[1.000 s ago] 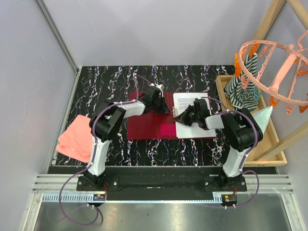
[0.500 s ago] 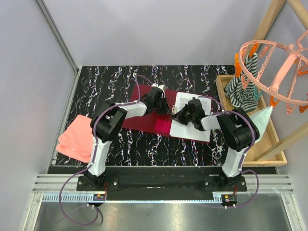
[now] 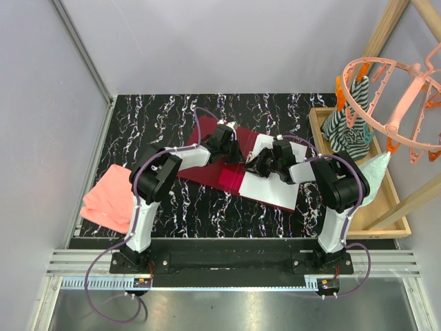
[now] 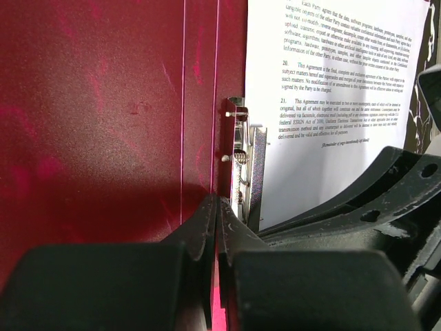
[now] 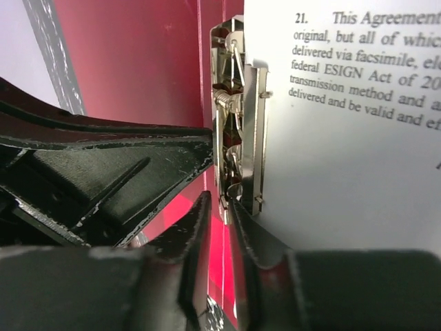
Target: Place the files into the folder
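Note:
The dark red folder [image 3: 207, 171] lies open and askew on the black marbled table. The files [image 3: 275, 187], white printed sheets, rest on its right half under a metal clip [image 5: 234, 103]. My left gripper [image 3: 236, 156] is shut at the clip on the folder's spine. In the left wrist view the jaws [image 4: 218, 200] are at the near end of the clip beside the files [image 4: 331, 69]. My right gripper [image 3: 252, 165] is slightly open at the same clip right beside it. In the right wrist view its fingers are at the clip's lower end, next to the files [image 5: 344, 152].
A pink folded cloth [image 3: 107, 196] lies at the table's left edge. A wooden tray [image 3: 389, 214] with a striped cloth [image 3: 351, 131] and a mint cone [image 3: 368, 172] stands at the right. An orange hanger rack [image 3: 393, 103] hangs over it.
The folder with the files has turned clockwise and now lies askew. The left gripper has hardly moved and the right has shifted slightly, both at the clip.

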